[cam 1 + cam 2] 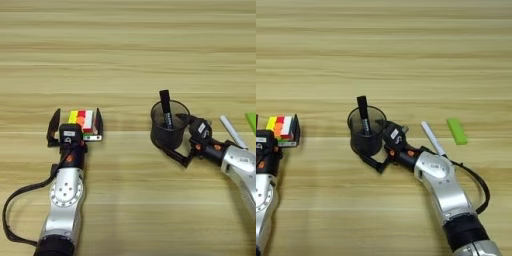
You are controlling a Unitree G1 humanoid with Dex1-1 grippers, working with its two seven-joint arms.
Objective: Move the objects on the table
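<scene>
The cup point(169, 131) is at mid-table point(125, 60), pen point(166, 109) upright inside, between my right gripper's point(184, 140) open fingers; left gripper point(75, 125) spread wide around the cube point(83, 121); next, judged: grip and carry cup level, else pen tips.

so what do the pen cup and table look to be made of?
Pen cup: looks like dark wire mesh, matte; the marker pen shows through its wall. Could be perforated plastic.
Table: light wood or wood-look laminate, with horizontal grain stripes and a dull sheen.
</scene>
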